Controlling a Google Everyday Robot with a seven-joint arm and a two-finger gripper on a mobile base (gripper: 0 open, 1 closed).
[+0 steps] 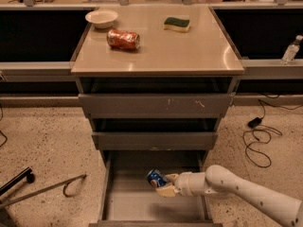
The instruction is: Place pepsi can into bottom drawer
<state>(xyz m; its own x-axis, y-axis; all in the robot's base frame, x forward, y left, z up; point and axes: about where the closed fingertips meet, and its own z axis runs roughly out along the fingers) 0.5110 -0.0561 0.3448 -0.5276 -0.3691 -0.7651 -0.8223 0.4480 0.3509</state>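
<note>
I have the pepsi can (155, 178) clamped in the gripper (163, 184), low in the frame just right of centre, with the arm (236, 188) reaching in from the lower right corner. The can sits at the left tip of the gripper, its long axis tilted rather than upright, and its upper end leans toward the upper left. Both are inside the outline of the open bottom drawer (128, 205), over the right half of its grey floor and nearer the back than the front lip. I judge the can to be hanging well above the floor, still being lowered. What matters for the next move is that bare floor lies directly below and to the left of the can, while the right side wall is near the wrist. I would go straight down before letting go; tilted like this, the can may roll once freed. Up on the bench (189, 51) lie an orange can (123, 39), a bowl (101, 18) and a sponge (176, 23).
</note>
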